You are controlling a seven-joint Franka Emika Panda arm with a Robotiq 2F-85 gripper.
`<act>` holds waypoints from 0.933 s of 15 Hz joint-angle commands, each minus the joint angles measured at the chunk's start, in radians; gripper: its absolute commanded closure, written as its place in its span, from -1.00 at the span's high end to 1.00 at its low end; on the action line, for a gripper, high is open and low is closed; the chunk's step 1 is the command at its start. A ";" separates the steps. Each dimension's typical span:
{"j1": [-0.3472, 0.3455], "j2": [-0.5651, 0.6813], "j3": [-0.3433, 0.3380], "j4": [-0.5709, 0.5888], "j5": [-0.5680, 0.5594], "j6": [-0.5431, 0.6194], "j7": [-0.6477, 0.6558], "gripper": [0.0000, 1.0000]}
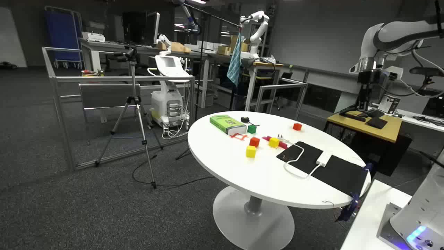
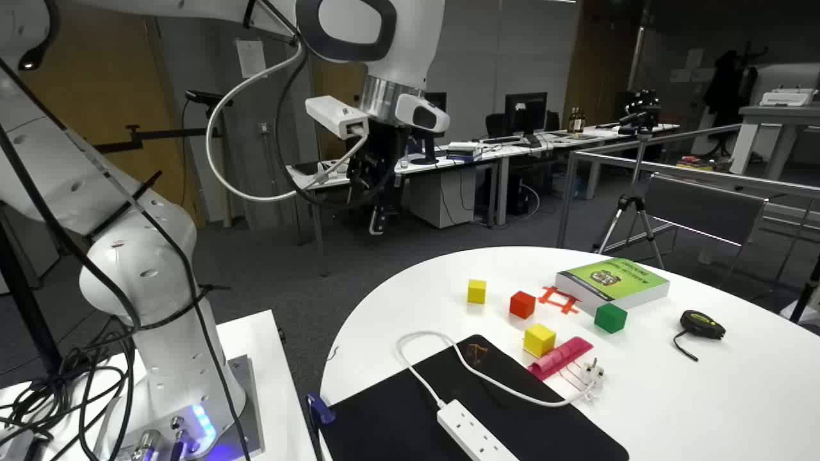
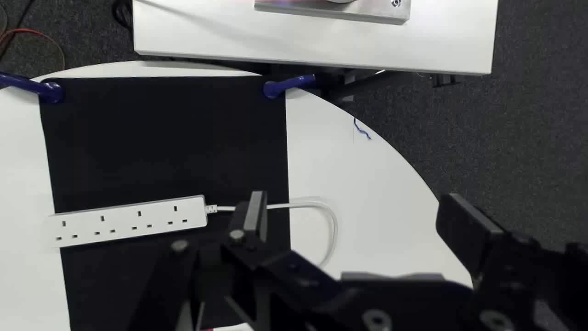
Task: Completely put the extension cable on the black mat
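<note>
In the wrist view the hand (image 3: pixel 360 219) is hanging well above the surface (image 3: pixel 376 184), its fingers spread wide and gripping nothing, presumably leaving room for straddling the extension cable (image 3: pixel 133 220). Beyond it, two blue clamps (image 3: pixel 51 92) are pinning the black mat (image 3: pixel 161 147) at its half-past-ten and half-past-one corners, probably preventing it from sliding. At nine o'clock from the hand, the cable is lying mainly across the mat, its body poking past the nine o'clock edge and its cord (image 3: pixel 334 226) looping off at three, so the task is looking unfinished. In an exterior view the plug (image 2: pixel 592 371) is sitting off the mat, toward two o'clock from the sockets (image 2: pixel 475 430), so the cord is probably needing gathering inward. Farther off, at one o'clock, a green book (image 2: pixel 612 282) is lying, seemingly out of the way
</note>
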 commanded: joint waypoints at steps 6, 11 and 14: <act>-0.018 0.045 0.003 0.027 0.048 0.032 0.020 1.00; -0.042 0.285 -0.072 0.178 0.229 0.226 0.050 1.00; -0.063 0.449 -0.093 0.270 0.292 0.391 -0.006 1.00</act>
